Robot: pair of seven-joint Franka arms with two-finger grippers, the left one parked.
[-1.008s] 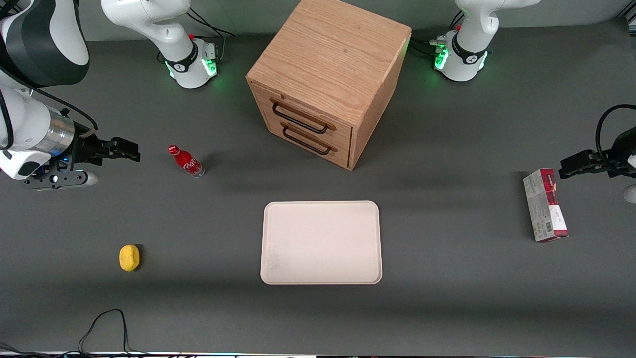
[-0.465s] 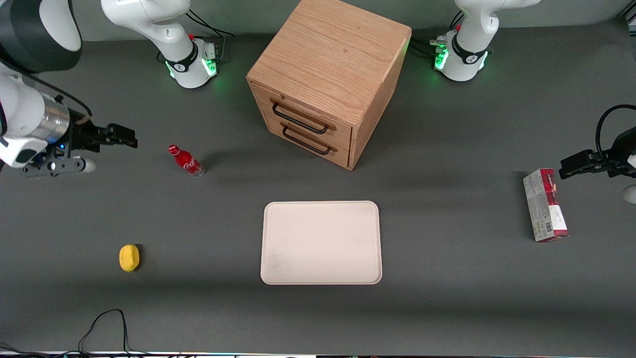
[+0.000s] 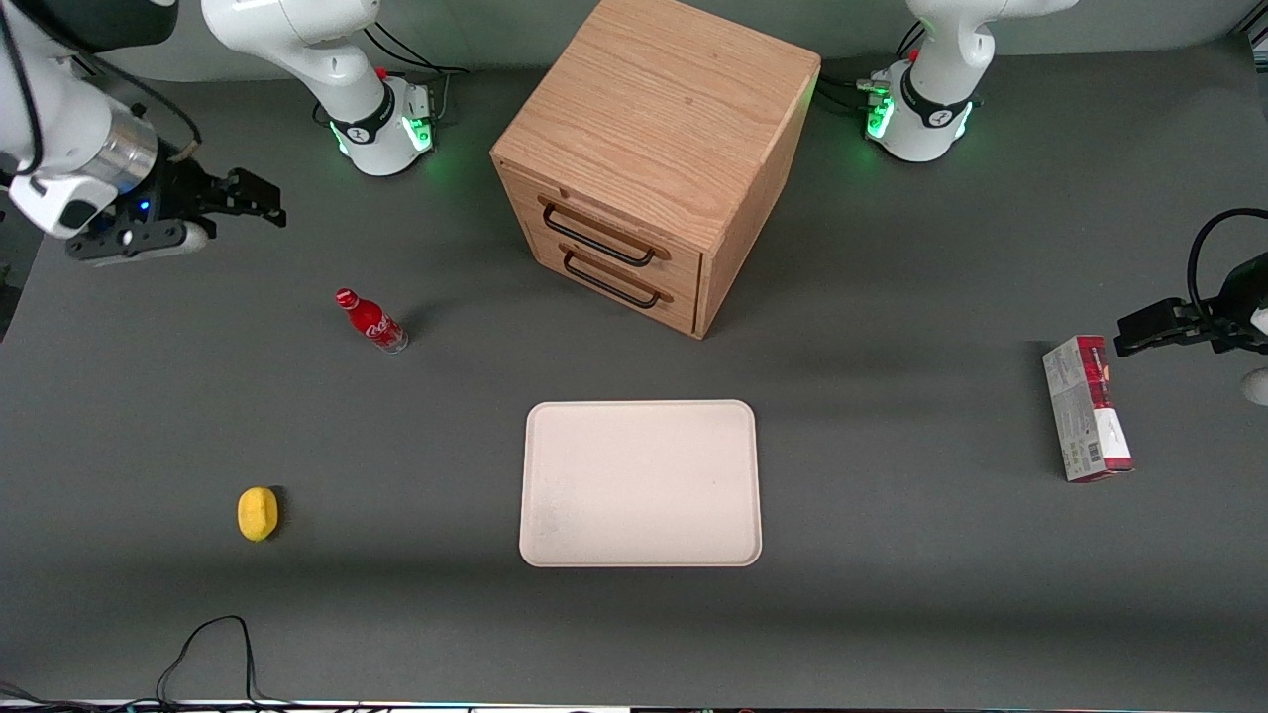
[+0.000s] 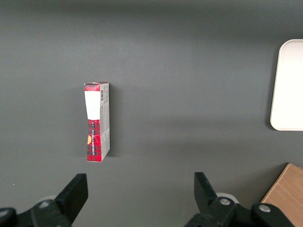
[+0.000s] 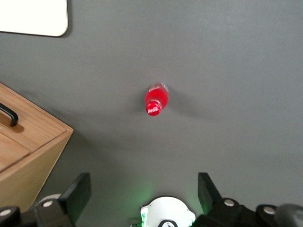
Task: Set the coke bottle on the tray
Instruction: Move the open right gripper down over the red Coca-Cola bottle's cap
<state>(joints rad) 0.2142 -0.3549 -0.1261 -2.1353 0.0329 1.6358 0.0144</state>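
The coke bottle, small and red with a red cap, stands upright on the grey table toward the working arm's end. In the right wrist view the coke bottle shows from above, cap up. The cream-white tray lies flat, nearer the front camera than the cabinet, with nothing on it; a corner of the tray shows in the right wrist view. My gripper hovers open and holds nothing, farther from the front camera than the bottle and well apart from it. Its fingers stand wide apart.
A wooden two-drawer cabinet stands in the middle at the back. A yellow lemon lies near the front, toward the working arm's end. A red-and-grey carton box lies toward the parked arm's end. The working arm's base sits close to my gripper.
My gripper has moved away from the front camera, from level with the bottle to a spot closer to the arm's base. Bottle and tray have not moved.
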